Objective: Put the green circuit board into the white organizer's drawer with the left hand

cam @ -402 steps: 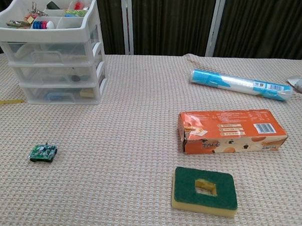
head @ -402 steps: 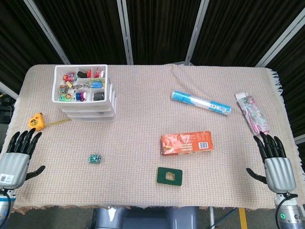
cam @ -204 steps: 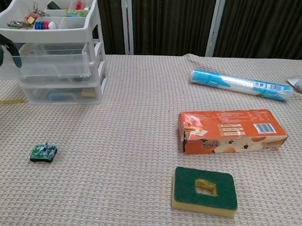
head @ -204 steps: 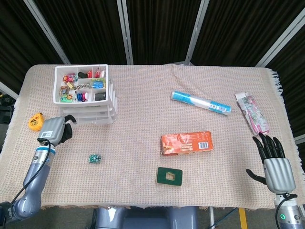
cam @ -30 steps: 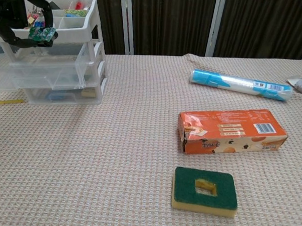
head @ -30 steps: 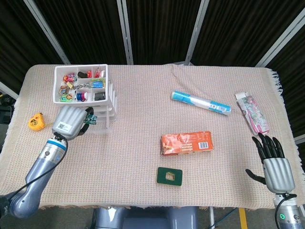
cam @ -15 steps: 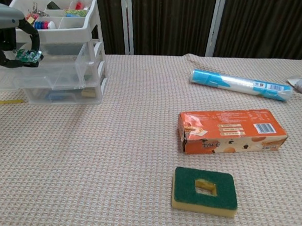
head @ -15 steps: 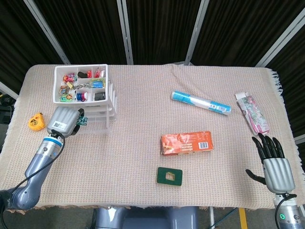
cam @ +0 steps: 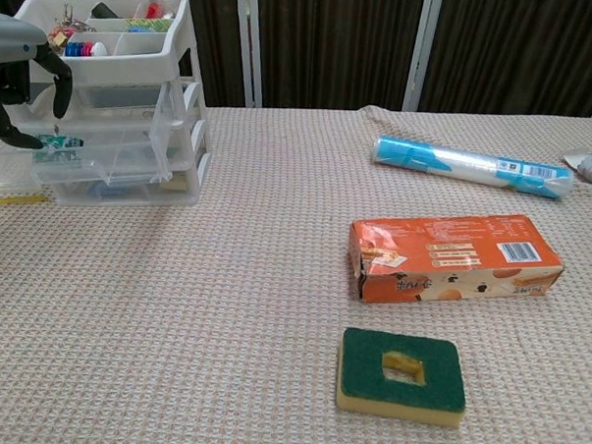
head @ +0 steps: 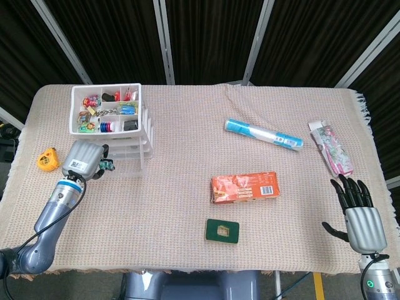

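The small green circuit board (cam: pixel 60 141) (head: pixel 108 165) lies in the pulled-out clear drawer (cam: pixel 112 157) of the white organizer (cam: pixel 176 42) (head: pixel 140 110) at the table's far left. My left hand (cam: pixel 22 77) (head: pixel 84 159) hovers just above the board with its fingers spread; the thumb tip is close beside the board, the other fingers stand clear above it. At the table's near right edge my right hand (head: pixel 359 211) rests open and holds nothing; only the head view shows it.
A yellow tape measure (head: pixel 45 160) lies left of the organizer. An orange box (head: pixel 245 187) and a green sponge (head: pixel 222 230) sit mid-table. A blue-and-white roll (head: pixel 262 134) and a floral packet (head: pixel 331 147) lie at the back right.
My left hand carried the board from beside the organizer's top tray down to the open drawer. Its fingers have spread, and the board now sits lower, apart from the upper fingers.
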Controlling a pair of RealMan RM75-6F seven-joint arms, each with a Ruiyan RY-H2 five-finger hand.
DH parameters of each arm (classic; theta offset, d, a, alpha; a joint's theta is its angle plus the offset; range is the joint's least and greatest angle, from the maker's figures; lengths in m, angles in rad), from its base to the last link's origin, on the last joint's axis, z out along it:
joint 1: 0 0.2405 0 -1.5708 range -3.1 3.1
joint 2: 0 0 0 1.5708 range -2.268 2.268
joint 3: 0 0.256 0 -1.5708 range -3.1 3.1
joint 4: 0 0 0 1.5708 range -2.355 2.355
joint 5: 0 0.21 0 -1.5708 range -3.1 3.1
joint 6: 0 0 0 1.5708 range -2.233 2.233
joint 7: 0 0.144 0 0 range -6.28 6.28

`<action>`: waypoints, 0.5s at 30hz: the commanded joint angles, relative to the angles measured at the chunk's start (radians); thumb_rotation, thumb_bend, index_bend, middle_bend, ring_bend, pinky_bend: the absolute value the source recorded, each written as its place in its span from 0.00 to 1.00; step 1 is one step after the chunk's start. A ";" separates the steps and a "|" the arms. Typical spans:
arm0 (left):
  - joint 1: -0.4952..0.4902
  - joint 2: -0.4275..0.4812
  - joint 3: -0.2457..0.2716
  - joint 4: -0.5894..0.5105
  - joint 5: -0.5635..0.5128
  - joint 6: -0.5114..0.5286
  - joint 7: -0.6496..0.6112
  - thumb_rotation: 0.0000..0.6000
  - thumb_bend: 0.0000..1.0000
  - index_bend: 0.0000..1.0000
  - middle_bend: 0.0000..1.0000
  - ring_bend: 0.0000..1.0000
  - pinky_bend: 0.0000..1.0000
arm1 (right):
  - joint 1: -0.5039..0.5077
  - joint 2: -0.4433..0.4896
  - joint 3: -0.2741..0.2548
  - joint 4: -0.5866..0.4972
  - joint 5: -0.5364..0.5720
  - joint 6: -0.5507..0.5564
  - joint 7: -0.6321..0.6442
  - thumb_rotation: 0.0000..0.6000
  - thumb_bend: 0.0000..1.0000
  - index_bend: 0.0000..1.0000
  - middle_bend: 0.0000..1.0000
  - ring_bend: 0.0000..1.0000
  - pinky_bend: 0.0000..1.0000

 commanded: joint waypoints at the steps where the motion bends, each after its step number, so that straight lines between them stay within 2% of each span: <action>1: 0.001 0.004 -0.002 -0.001 0.007 0.011 -0.007 1.00 0.24 0.45 1.00 0.96 0.78 | 0.000 0.000 0.000 0.000 0.000 0.000 0.000 1.00 0.00 0.07 0.00 0.00 0.00; 7: 0.005 0.018 -0.002 -0.011 0.030 0.025 -0.028 1.00 0.24 0.44 1.00 0.96 0.77 | 0.000 0.000 0.000 0.000 0.000 0.000 0.000 1.00 0.00 0.07 0.00 0.00 0.00; 11: 0.020 0.029 -0.003 -0.039 0.084 0.047 -0.068 1.00 0.24 0.44 0.97 0.92 0.74 | 0.000 0.000 0.000 0.000 0.000 0.000 0.000 1.00 0.00 0.07 0.00 0.00 0.00; 13: 0.035 0.038 0.002 -0.065 0.144 0.066 -0.099 1.00 0.24 0.43 0.90 0.86 0.70 | 0.000 0.000 0.000 0.000 0.001 0.000 0.000 1.00 0.00 0.07 0.00 0.00 0.00; 15: 0.067 0.052 0.027 -0.101 0.264 0.102 -0.141 1.00 0.26 0.42 0.78 0.76 0.60 | 0.000 0.000 0.001 0.000 0.002 -0.001 0.000 1.00 0.00 0.07 0.00 0.00 0.00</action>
